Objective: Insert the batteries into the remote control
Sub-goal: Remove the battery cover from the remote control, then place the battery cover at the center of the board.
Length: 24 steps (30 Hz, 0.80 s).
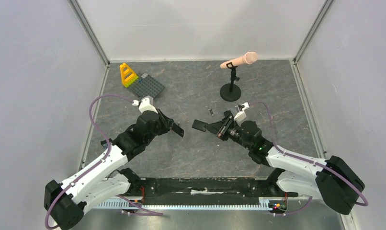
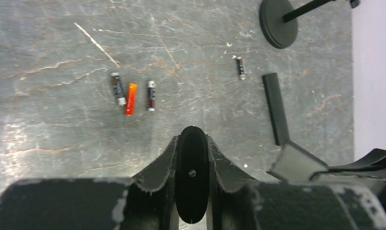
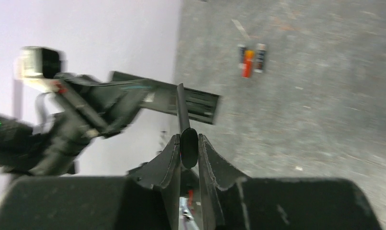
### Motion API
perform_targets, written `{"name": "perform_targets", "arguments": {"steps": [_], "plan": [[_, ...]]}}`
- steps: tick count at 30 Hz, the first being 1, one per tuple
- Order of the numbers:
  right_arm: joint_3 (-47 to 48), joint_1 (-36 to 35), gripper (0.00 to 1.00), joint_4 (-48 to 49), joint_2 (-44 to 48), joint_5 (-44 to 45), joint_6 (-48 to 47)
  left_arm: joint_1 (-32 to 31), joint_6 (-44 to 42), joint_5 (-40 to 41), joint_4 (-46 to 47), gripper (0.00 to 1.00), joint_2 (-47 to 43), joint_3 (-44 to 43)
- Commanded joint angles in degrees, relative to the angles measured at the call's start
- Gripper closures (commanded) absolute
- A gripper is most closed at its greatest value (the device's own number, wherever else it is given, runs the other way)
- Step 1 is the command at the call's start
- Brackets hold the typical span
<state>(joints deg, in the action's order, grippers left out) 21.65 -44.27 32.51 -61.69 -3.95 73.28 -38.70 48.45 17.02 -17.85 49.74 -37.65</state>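
The right gripper (image 3: 188,143) clamps the slim matt-black rectangular remote control (image 2: 276,108) edge-on. From the left gripper (image 2: 192,139) — jaw width unclear — three small cylindrical batteries (image 2: 130,98), one orange, lie at eleven o'clock, a fourth dark cell (image 2: 240,67) at one, the remote at two.

light: soft, even light is coming from above, white walls (image 1: 200,28) are looking bright | shadows: only faint ones are lying on the table (image 1: 200,158) | top view: sharp, the remote (image 1: 203,126) is showing flat black | left wrist view: table is shining pale at lower left | right wrist view: blur is smearing the batteries (image 3: 251,60)
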Motion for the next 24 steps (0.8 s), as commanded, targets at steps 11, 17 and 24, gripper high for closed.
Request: {"name": "perform_targets", "arguments": {"steps": [11, 17, 24], "plan": [[5.1, 0.6, 0.83, -23.2, -14.7, 10.8, -8.5, 0.2, -9.1, 11.8, -5.5, 0.98, -0.8, -7.1], [13.5, 0.4, 0.3, -36.1, -15.4, 20.2, -14.1, 0.3, -12.3, 13.6, -6.1, 0.98, -0.7, -8.8], [32.9, -3.9, 0.33, -42.2, -26.9, 23.1, -26.8, 0.3, -9.6, 23.8, -12.1, 0.98, -1.6, -12.2]]}}
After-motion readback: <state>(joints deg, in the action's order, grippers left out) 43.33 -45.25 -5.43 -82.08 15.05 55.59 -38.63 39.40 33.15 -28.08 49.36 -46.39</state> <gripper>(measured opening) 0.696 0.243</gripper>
